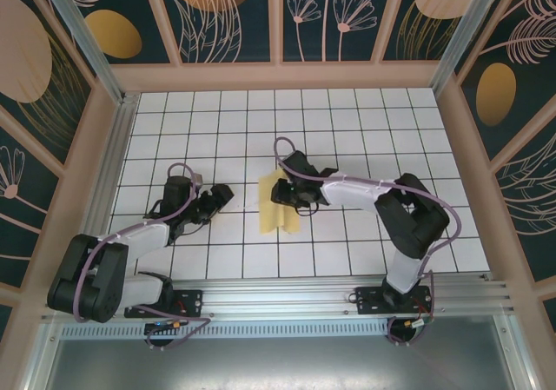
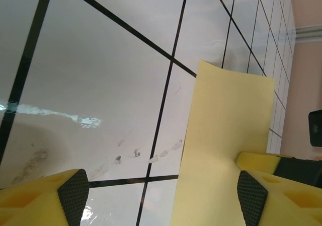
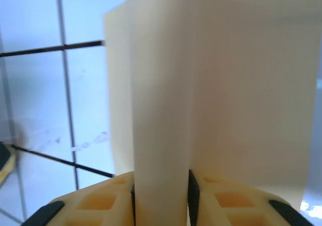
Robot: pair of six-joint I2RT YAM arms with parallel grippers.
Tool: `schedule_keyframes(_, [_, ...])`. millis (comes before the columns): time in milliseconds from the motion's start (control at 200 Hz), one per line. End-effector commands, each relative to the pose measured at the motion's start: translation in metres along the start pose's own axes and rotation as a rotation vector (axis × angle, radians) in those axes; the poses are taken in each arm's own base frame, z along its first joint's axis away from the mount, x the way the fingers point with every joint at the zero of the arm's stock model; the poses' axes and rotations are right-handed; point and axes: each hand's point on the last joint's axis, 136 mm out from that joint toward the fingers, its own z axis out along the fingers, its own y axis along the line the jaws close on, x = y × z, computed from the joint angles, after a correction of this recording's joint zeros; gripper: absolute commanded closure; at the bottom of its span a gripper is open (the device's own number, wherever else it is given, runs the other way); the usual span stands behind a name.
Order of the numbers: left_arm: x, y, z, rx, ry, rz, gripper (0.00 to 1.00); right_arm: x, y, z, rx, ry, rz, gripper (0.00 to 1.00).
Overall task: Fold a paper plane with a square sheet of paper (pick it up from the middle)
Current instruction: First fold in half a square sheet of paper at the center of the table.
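The square sheet of paper (image 1: pixel 283 221) lies near the middle of the white tiled table (image 1: pixel 365 121), with its centre raised into a ridge. The right gripper (image 3: pixel 161 196) pinches this ridge between narrow jaws. The left gripper (image 1: pixel 224 195) stands wide, holding nothing, just left of the sheet.

A: Where does the top camera look from?
B: High behind the arm bases (image 1: pixel 165 303), facing down on the whole tiled table (image 1: pixel 347 260).
A: The wrist cameras?
B: Low, close to the tiles; the right is nearest the yellow sheet (image 3: pixel 226 85), which all three share.
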Motion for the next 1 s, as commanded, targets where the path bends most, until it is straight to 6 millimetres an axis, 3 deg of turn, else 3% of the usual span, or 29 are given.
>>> schedule_keyframes(0, [0.003, -0.011, 0.003, 0.062, 0.017, -0.004, 0.20, -0.014, 0.025, -0.018, -0.184, -0.041, 0.040, 0.73])
schedule_keyframes(165, [0.003, -0.021, 0.003, 0.102, 0.023, -0.001, 0.20, -0.019, 0.035, -0.035, -0.307, -0.062, 0.042, 0.73])
schedule_keyframes(410, [-0.005, -0.035, -0.002, 0.142, -0.020, 0.008, 0.20, -0.019, 0.082, -0.073, -0.628, -0.046, -0.011, 0.74])
schedule_keyframes(741, [-0.005, -0.031, 0.002, 0.099, -0.037, 0.035, 0.21, -0.005, 0.027, -0.022, -0.441, 0.028, -0.018, 0.74])
schedule_keyframes(996, [0.008, -0.039, 0.021, 0.071, 0.010, 0.069, 0.22, 0.000, -0.005, -0.010, -0.426, 0.053, -0.025, 0.73])
